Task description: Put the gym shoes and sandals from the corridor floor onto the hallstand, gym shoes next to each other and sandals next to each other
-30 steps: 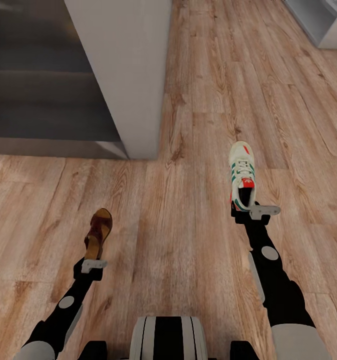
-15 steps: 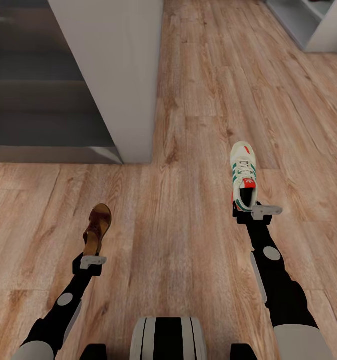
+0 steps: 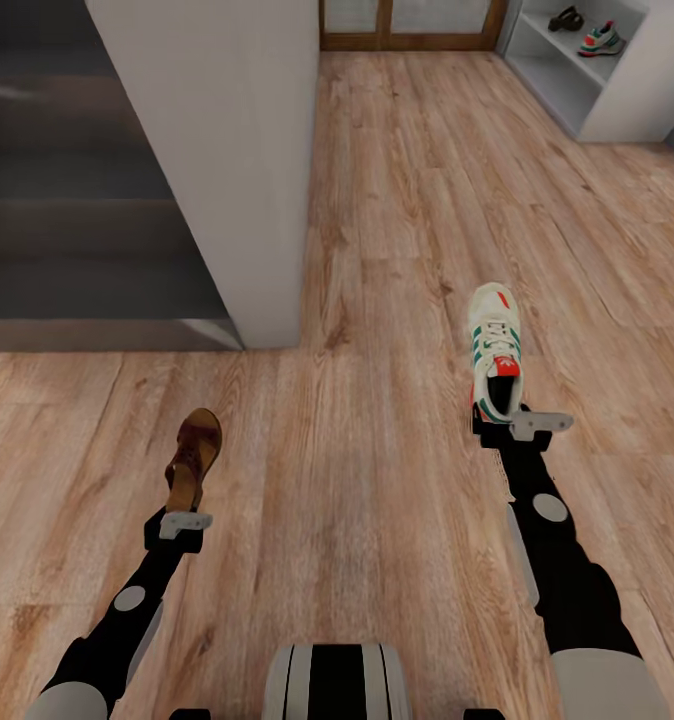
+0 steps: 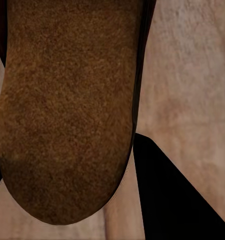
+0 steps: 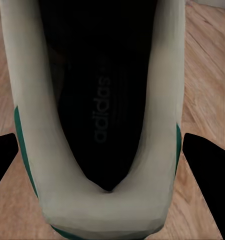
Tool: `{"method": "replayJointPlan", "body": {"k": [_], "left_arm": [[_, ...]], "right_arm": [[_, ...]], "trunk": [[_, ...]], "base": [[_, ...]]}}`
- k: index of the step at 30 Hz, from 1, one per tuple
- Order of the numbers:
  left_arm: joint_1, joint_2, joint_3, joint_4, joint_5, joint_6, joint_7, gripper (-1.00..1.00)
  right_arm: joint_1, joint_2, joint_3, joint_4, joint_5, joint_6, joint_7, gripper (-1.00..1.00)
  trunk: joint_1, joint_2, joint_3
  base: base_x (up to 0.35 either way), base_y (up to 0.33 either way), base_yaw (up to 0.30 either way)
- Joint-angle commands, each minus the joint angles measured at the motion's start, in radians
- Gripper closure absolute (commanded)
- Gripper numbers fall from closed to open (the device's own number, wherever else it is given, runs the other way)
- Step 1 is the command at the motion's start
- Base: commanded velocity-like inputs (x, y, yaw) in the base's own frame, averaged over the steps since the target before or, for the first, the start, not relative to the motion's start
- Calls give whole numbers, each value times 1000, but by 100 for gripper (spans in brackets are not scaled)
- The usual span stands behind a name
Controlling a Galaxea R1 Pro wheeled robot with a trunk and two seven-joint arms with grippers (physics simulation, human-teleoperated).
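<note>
1. Head view: the left gripper [image 3: 185,521] clamps a sandal [image 3: 195,458] by its heel end and the right gripper [image 3: 522,427] clamps a gym shoe [image 3: 496,350] by its heel, toes pointing ahead, both seemingly carried clear of the corridor floor [image 3: 377,300]. The hallstand [image 3: 617,95], far right, already holds another sandal [image 3: 565,18] and another gym shoe [image 3: 601,41].
2. Left wrist view: the sandal's footbed [image 4: 67,100] sits close, consistent with a heel grip.
3. Right wrist view: the shoe's heel collar [image 5: 100,205] sits between the fingers, apparently gripped for carrying.

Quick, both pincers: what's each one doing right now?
Left pincer: closed on a sandal.
Right pincer: closed on a gym shoe.
</note>
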Motion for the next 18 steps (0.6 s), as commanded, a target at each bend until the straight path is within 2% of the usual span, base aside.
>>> {"method": "replayJointPlan", "body": {"k": [1,3,12,13,18], "left_arm": [[-1,-1,7,0,-10,-4,-9,100],[-1,-1,7,1,-10,-4,-9,100],[-1,0,7,1,-10,-4,-9,100],[-1,0,6,3,-9,-4,-9,100],[-1,-1,4,6,-9,-4,-9,100]], "right_arm": [[0,-1,-9,0,10,0,-4,100],[0,-3,-24,-3,9,0,-4,100],[1,-3,-31,-9,9,-2,-3,100],[38,-3,-31,-4,12,-5,-1,100],[110,-3,-31,4,13,-11,3,100]], "trunk": [[-1,0,4],[-1,1,11],[-5,3,46],[-6,3,50],[-8,4,69]], "base": [[0,0,-2],[0,0,0],[0,0,0],[0,0,0],[0,0,0]]}}
